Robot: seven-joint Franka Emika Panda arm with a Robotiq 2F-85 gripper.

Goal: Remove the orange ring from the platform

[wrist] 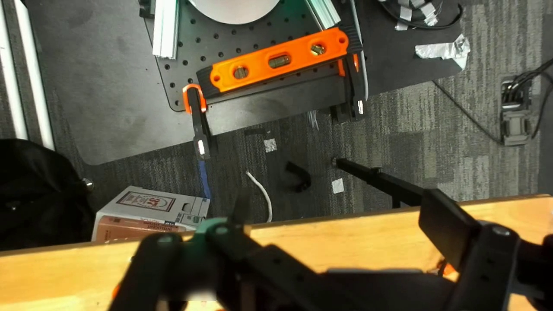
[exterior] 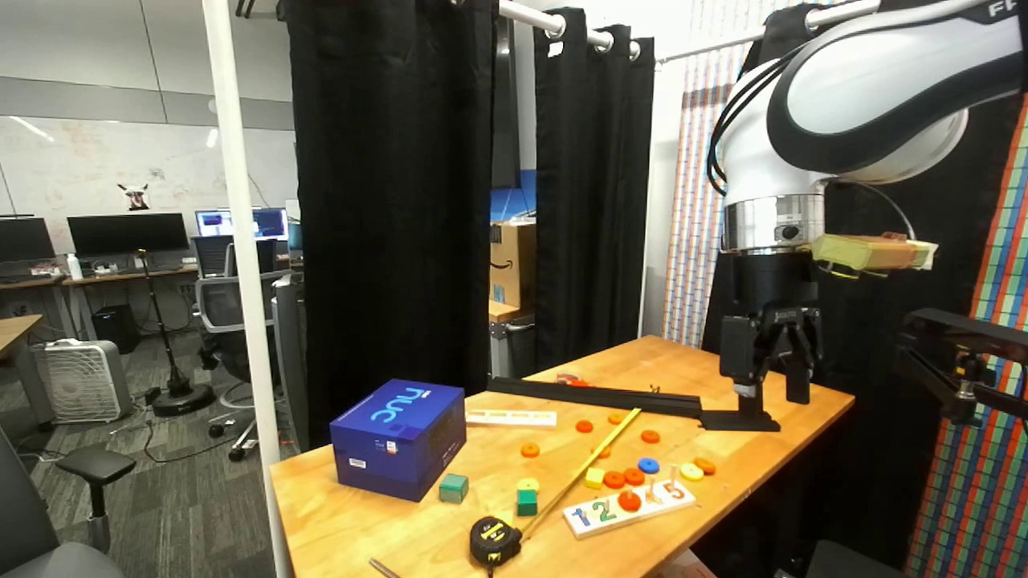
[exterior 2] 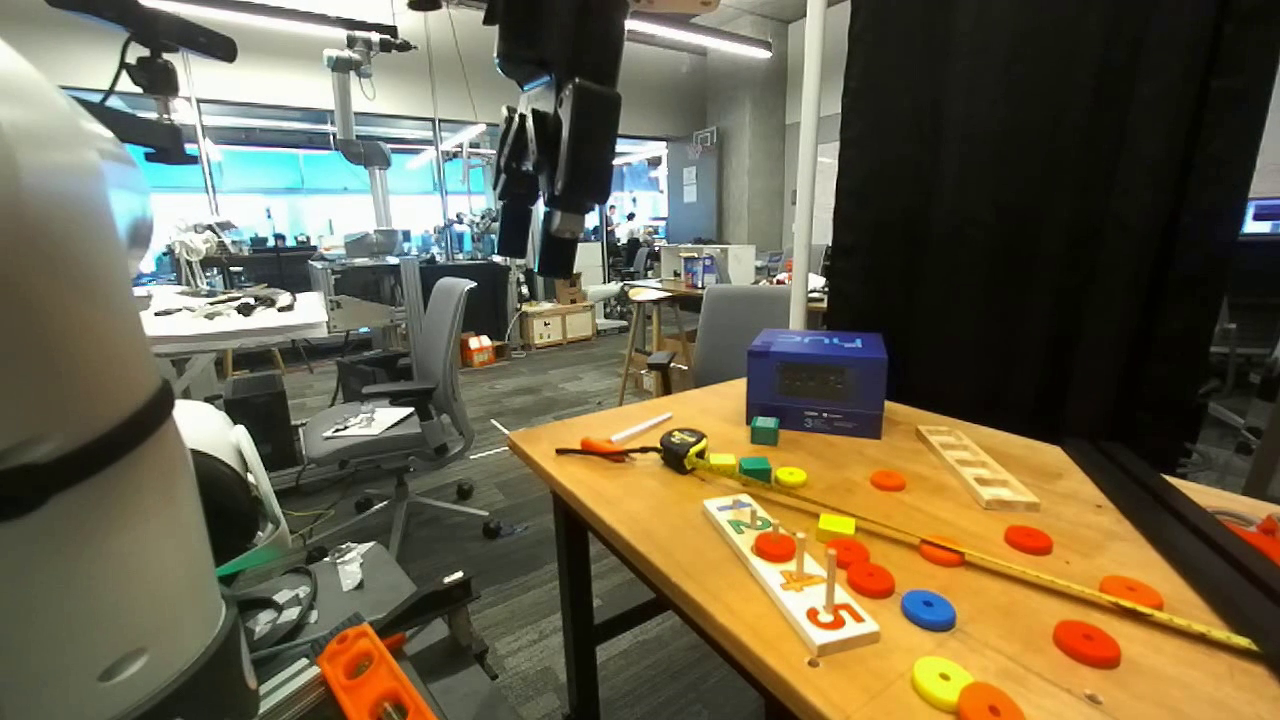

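Found at left in an exterior view: blue box [exterior: 397, 437], standing on the wooden table [exterior: 345, 522], with green block [exterior: 454, 488] just beside it. Seen next: black tape measure [exterior: 491, 542], with yellow blade [exterior: 612, 439] extended across the table, and second green block [exterior: 527, 502] near the blade. Noted further right: platform [exterior: 620, 518], lying flat. Located on it: orange ring [exterior: 630, 503], around a peg [exterior 2: 775, 526], between digits 2 [exterior 2: 748, 525] and 4 [exterior 2: 800, 580], visible in both exterior views. Observed just beyond the platform: yellow block [exterior: 594, 478], pair of loose orange-red rings [exterior: 634, 479], then blue ring [exterior: 649, 469]. Recorded at far right: gripper [exterior: 774, 397], pointing downward, raised above table level, well apart from the orange ring. Confirmed in the wrist view: fingers [wrist: 447, 231] spread wide apart, with the wooden table showing between them.
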